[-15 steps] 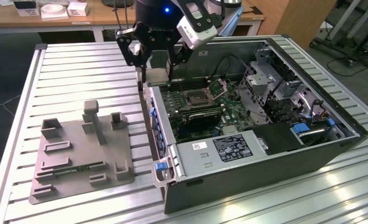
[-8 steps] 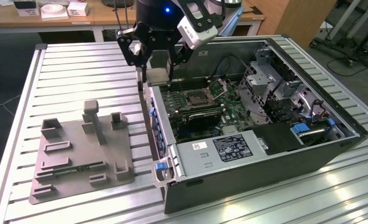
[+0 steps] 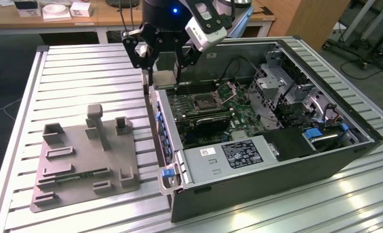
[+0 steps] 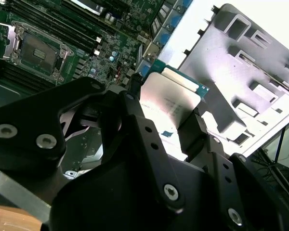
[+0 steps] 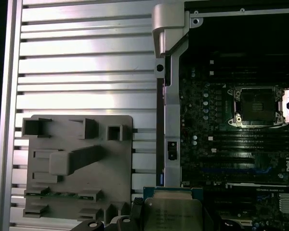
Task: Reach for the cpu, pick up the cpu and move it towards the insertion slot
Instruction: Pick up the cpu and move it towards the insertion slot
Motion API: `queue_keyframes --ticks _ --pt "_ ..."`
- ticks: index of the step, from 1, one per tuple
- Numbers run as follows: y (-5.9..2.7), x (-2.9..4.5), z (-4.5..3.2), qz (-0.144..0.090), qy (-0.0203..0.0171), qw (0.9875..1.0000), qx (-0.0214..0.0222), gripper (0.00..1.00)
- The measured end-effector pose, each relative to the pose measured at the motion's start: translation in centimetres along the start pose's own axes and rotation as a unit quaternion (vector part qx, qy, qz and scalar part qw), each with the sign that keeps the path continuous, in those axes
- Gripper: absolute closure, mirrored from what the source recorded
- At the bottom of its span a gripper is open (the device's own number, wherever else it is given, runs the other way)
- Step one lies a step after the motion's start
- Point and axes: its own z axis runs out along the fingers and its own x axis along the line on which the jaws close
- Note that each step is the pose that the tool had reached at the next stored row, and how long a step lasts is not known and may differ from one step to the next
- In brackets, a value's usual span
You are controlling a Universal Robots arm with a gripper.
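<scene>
Gripper (image 4: 171, 122) clamped on cpu (image 4: 171, 103), held above case edge, insertion slot (image 3: 208, 102) nearby.

Arm is reaching down from 12 o'clock in the exterior view; gripper (image 3: 164, 73) is pointing downward, black fingers (image 4: 190, 132) clamping the cpu (image 4: 169, 102).

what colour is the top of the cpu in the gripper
Silvery grey with a teal-green edge, on the cpu; clearest in the second wrist view.
</scene>
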Motion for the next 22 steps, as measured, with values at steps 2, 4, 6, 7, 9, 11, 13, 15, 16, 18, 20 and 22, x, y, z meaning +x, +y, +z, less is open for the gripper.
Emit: queue_keyframes --ticks 2,4,6,7,9,11,13,15,16,18,20,22 --pt "0.0 -0.01 0.0 0.0 0.0 1.0 -0.0003 0.45" --pt "0.04 -0.29 0.0 0.0 0.0 1.0 -0.0004 0.45" --pt "0.05 -0.32 0.0 0.0 0.0 1.0 -0.0004 0.45" --pt "0.05 -0.34 0.0 0.0 0.0 1.0 -0.0004 0.45" --pt "0.05 -0.38 0.0 0.0 0.0 1.0 -0.0004 0.45" --pt "0.05 -0.43 0.01 0.0 0.0 1.0 -0.0004 0.45" --pt "0.06 -0.47 0.0 0.0 0.0 1.0 -0.0004 0.45" --pt "0.06 -0.53 0.0 0.0 0.0 1.0 -0.0005 0.45" --pt "0.07 -0.55 0.0 0.0 0.0 1.0 -0.0005 0.45" --pt "0.07 -0.59 0.01 0.0 0.0 1.0 -0.0006 0.45" --pt "0.07 -0.64 0.0 0.0 0.0 1.0 -0.0005 0.45" --pt "0.08 -0.68 0.0 0.0 0.0 1.0 -0.0006 0.45"
